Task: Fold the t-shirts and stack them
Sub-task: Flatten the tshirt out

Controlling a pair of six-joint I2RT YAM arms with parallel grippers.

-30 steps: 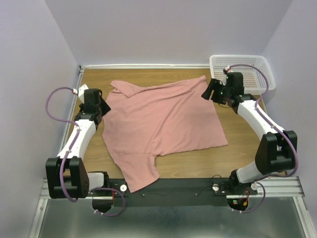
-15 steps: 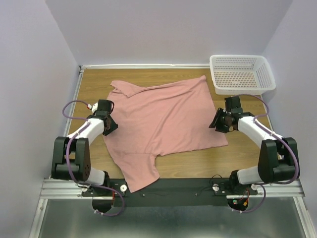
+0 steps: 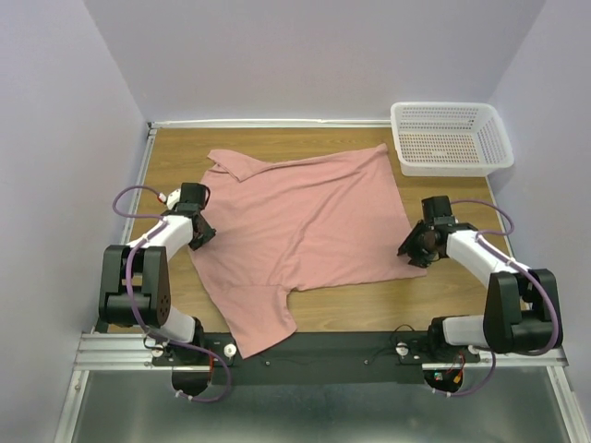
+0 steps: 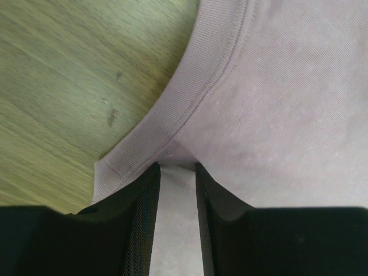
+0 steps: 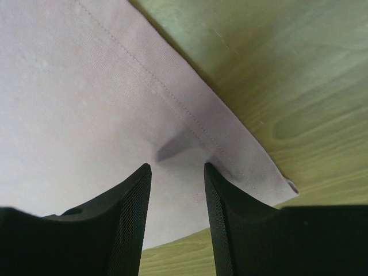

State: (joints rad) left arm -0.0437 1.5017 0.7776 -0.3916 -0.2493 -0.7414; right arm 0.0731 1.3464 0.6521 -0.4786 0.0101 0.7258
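Observation:
A dusty pink t-shirt (image 3: 305, 217) lies spread flat on the wooden table (image 3: 175, 157), with one sleeve hanging over the near edge. No print shows. My left gripper (image 3: 205, 235) is down on the shirt's left edge. In the left wrist view its jaws (image 4: 176, 167) stand narrow, with a raised fold of pink cloth between them beside the ribbed neckband (image 4: 190, 109). My right gripper (image 3: 413, 251) is down on the shirt's near right corner. In the right wrist view (image 5: 177, 167) its jaws stand part open over the cloth just inside the stitched hem (image 5: 218, 121).
A white plastic mesh basket (image 3: 451, 108) stands at the far right corner of the table. Purple walls close in the left, right and back. A black rail runs along the near edge by the arm bases.
Both arms have drawn back toward me and come down: the left from the shirt's left side to its edge, the right from beside the basket to the near right corner. The shirt has hardly moved.

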